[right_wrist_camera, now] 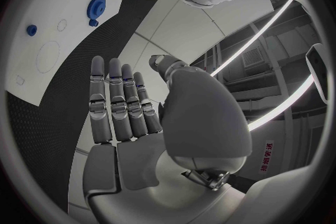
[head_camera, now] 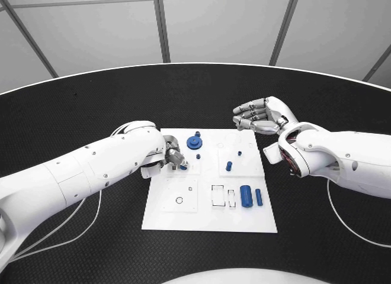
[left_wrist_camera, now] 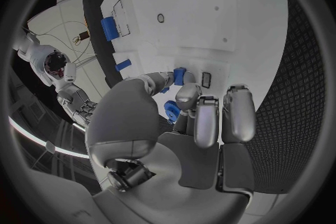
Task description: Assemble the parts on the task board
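The white task board (head_camera: 247,220) lies in the middle of the table. My left hand (head_camera: 172,157) is over its left side, and the thumb and a finger pinch a small blue part (left_wrist_camera: 179,75) just above the board (left_wrist_camera: 231,17). A blue gear (head_camera: 194,142) stands at the board's far edge, close to that hand. A large blue cylinder (head_camera: 245,192) and a smaller one (head_camera: 259,197) lie on the right side. Small blue pegs (head_camera: 230,166) stand near the centre. My right hand (head_camera: 262,116) hovers beyond the board's far right corner, fingers loosely curled, holding nothing.
Black table (head_camera: 93,106) surrounds the board on all sides. Rectangular slots (head_camera: 218,196) and a round hole (head_camera: 178,200) mark the board's near half. White cables (head_camera: 349,228) trail from both arms across the table.
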Controlling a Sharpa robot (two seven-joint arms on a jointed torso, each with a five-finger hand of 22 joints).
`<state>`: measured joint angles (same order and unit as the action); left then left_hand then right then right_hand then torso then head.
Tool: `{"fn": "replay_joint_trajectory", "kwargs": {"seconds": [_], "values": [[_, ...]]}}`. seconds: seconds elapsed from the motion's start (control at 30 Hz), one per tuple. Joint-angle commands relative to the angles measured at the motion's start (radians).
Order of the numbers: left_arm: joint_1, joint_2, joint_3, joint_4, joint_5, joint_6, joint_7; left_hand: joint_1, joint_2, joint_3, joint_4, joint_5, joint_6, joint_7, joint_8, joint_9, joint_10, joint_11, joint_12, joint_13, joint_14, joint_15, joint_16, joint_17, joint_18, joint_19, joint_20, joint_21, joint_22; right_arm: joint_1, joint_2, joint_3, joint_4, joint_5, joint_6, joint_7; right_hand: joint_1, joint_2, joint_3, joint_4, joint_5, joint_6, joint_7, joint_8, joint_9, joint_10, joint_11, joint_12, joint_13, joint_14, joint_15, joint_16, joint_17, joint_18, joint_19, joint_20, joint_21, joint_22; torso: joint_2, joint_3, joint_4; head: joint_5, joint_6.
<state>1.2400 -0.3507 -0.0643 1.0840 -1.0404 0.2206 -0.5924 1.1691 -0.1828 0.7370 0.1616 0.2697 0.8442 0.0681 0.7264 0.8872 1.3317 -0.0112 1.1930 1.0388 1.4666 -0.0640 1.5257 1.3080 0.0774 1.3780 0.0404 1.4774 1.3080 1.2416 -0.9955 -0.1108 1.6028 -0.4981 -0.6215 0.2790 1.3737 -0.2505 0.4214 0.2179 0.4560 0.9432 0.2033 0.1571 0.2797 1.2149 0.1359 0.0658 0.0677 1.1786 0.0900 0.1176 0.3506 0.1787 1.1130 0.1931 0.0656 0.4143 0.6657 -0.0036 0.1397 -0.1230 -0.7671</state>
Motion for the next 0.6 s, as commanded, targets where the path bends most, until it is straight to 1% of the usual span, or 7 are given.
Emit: {"fn": "replay_joint_trajectory", "kwargs": {"seconds": [0.03, 0.27, 0.3, 0.33, 0.43, 0.53, 0.6], "values": [[0.000, 0.002, 0.000, -0.001, 0.001, 0.000, -0.003, -0.013, 0.010, 0.140, -0.132, -0.001, 0.004, -0.008, 0.004, 0.004, 0.005, -0.005, 0.002, -0.006, 0.079, -0.007, 0.006, 0.160, -0.019, 0.008, 0.001, 0.005, 0.005, 0.000, 0.000, 0.000, 0.000, 0.000, 0.000, 0.000, -0.006, 0.007, 0.006, 0.000, 0.003, 0.002, 0.005, -0.005, -0.001, -0.003, 0.003, 0.000, -0.001, -0.006, -0.001, -0.005, -0.002, 0.003, -0.004, -0.001, 0.001, -0.001, 0.000, 0.0001, 0.0005, -0.002, -0.001], [0.000, 0.006, 0.000, -0.006, 0.016, -0.001, -0.011, -0.029, 0.017, 0.136, -0.119, -0.002, 0.009, -0.015, 0.013, 0.016, 0.005, -0.010, -0.003, -0.020, 0.079, -0.012, 0.007, 0.160, -0.019, 0.010, -0.001, 0.005, 0.008, 0.000, 0.000, 0.000, 0.000, 0.000, 0.000, 0.000, -0.006, 0.007, 0.006, 0.000, 0.004, 0.002, 0.005, -0.005, -0.001, -0.003, 0.003, 0.000, -0.001, -0.006, -0.001, -0.005, -0.002, 0.003, -0.003, -0.001, 0.001, -0.002, 0.000, -0.0001, 0.0008, -0.004, -0.001], [0.000, 0.007, 0.000, -0.007, 0.018, 0.000, -0.012, -0.035, 0.017, 0.138, -0.114, 0.046, 0.010, -0.016, 0.018, 0.022, 0.005, -0.013, -0.004, -0.024, 0.079, -0.014, 0.007, 0.160, -0.019, 0.011, -0.003, 0.005, 0.008, 0.000, 0.000, 0.000, 0.000, 0.000, 0.000, 0.000, -0.006, 0.007, 0.006, 0.000, 0.004, 0.002, 0.005, -0.005, -0.001, -0.003, 0.003, 0.000, -0.001, -0.006, -0.001, -0.005, -0.002, 0.003, -0.003, -0.001, 0.001, -0.002, -0.001, -0.0001, 0.0004, -0.004, -0.002], [0.000, 0.007, 0.000, -0.008, 0.019, -0.001, -0.013, -0.038, 0.018, 0.136, -0.111, 0.049, 0.011, -0.018, 0.020, 0.025, 0.005, -0.013, -0.004, -0.026, 0.079, -0.015, 0.007, 0.160, -0.019, 0.011, -0.003, 0.005, 0.008, 0.000, 0.000, 0.000, 0.000, 0.000, 0.000, 0.000, -0.006, 0.007, 0.006, 0.000, 0.004, 0.002, 0.005, -0.005, -0.001, -0.003, 0.003, 0.000, -0.001, -0.006, -0.001, -0.005, -0.002, 0.003, -0.003, -0.001, 0.001, -0.002, -0.001, -0.0002, 0.0002, -0.004, -0.002], [0.000, 0.009, 0.000, -0.011, 0.022, 0.000, -0.015, -0.043, 0.018, 0.132, -0.107, 0.050, 0.012, -0.020, 0.023, 0.029, 0.006, -0.014, -0.005, -0.029, 0.079, -0.016, 0.007, 0.160, -0.019, 0.011, -0.004, 0.006, 0.009, 0.000, 0.000, 0.000, 0.001, 0.000, 0.000, 0.000, -0.006, 0.007, 0.006, 0.000, 0.004, 0.002, 0.005, -0.005, -0.001, -0.003, 0.003, 0.000, -0.001, -0.006, -0.001, -0.005, -0.002, 0.003, -0.003, -0.001, 0.001, -0.002, 0.000, -0.0006, 0.0000, -0.004, -0.002], [0.000, 0.011, 0.000, -0.014, 0.026, 0.002, -0.017, -0.057, 0.016, 0.117, -0.092, 0.049, 0.013, -0.024, 0.026, 0.037, 0.007, -0.017, -0.006, -0.034, 0.079, -0.019, 0.007, 0.160, -0.020, 0.012, -0.006, 0.005, 0.009, 0.000, 0.000, 0.000, 0.001, 0.000, 0.000, 0.000, -0.007, 0.006, 0.006, 0.000, 0.004, 0.002, 0.005, -0.005, -0.001, -0.004, 0.003, 0.000, -0.002, -0.006, 0.000, -0.005, -0.002, 0.003, -0.003, -0.001, 0.001, -0.003, 0.000, -0.0006, 0.0002, -0.005, -0.002], [0.000, 0.012, 0.000, -0.016, 0.030, 0.003, -0.019, -0.063, 0.012, 0.107, -0.086, 0.049, 0.012, -0.026, 0.027, 0.041, 0.007, -0.019, -0.005, -0.036, 0.079, -0.020, 0.006, 0.160, -0.019, 0.011, -0.006, 0.004, 0.008, 0.000, 0.000, 0.000, 0.001, 0.000, 0.001, 0.000, -0.007, 0.006, 0.006, 0.000, 0.004, 0.002, 0.005, -0.005, -0.001, -0.004, 0.003, 0.000, -0.002, -0.006, 0.000, -0.005, -0.002, 0.003, -0.003, -0.001, 0.001, -0.003, 0.000, -0.0005, 0.0005, -0.006, -0.002]]}}
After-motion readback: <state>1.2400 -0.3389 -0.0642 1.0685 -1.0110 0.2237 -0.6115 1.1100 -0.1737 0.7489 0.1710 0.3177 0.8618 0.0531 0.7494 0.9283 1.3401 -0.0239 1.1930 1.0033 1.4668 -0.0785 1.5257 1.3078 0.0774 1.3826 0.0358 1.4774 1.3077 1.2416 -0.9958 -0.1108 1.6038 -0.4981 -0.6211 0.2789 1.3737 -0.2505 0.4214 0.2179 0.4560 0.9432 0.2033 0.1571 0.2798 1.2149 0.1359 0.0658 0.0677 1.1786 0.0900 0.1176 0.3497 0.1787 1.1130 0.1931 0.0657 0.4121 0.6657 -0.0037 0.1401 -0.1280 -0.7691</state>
